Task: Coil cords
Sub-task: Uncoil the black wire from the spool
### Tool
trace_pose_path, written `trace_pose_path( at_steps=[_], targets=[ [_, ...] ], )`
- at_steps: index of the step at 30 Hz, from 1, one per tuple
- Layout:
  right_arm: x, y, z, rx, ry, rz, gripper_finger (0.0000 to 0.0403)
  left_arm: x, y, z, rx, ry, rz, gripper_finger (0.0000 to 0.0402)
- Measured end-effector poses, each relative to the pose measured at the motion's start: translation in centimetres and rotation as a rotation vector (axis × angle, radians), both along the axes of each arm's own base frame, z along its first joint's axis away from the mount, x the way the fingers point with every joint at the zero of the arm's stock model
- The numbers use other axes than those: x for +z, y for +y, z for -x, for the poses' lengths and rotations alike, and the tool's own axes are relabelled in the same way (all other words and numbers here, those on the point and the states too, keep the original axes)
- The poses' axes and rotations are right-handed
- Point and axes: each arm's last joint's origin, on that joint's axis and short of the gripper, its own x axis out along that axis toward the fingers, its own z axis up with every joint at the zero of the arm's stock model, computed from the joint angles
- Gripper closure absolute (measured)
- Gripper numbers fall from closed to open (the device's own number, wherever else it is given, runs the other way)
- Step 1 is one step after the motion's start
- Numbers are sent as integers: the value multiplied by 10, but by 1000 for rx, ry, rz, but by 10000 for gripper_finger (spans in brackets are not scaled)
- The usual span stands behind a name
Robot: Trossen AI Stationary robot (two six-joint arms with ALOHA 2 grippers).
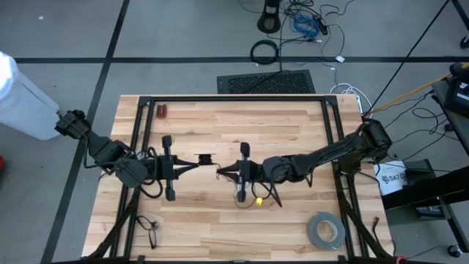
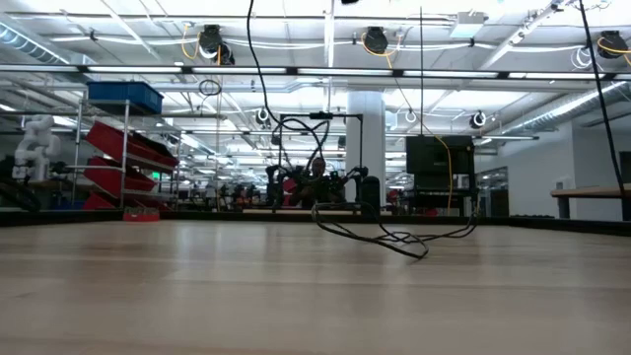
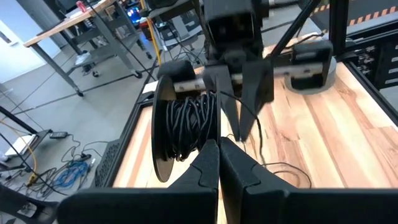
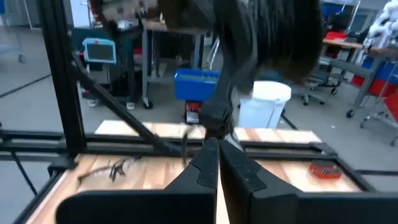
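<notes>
Cord bundle [image 1: 205, 158] between closed left tool [image 1: 195, 163], closed right tool [image 1: 220, 172]

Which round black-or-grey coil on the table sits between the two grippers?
The small black cord bundle, wound on a spool between left gripper and right gripper; the grey tape roll lies apart.

My left gripper [image 3: 219, 163], fingers pressed together, sits at 6 o'clock. Thin black cord [image 3: 189, 124] wound on a spool [image 3: 163, 134] just ahead, 11 o'clock. Right gripper [image 3: 239, 106] facing me at 12, over wooden table [image 3: 323, 137].
</notes>
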Motion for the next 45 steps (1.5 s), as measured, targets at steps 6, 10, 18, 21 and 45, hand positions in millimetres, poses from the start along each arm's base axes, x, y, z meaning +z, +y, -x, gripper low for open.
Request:
trace_pose_path(
  at_steps=[6,10,18,21,45],
  targets=[
    [18,2,0,2,96,-28,402,0,0,0,-2,3,0,402],
    [9,8,4,9,215,-38,390,-1,-1,1,-2,5,12,402],
    [1,22,6,42,256,-67,331,-1,-2,2,-11,10,11,402],
    [2,25,1,51,194,-72,310,-1,-3,2,-11,5,13,402],
    [-17,35,-7,4,221,-28,272,0,-3,2,-18,3,-3,402]
  ],
)
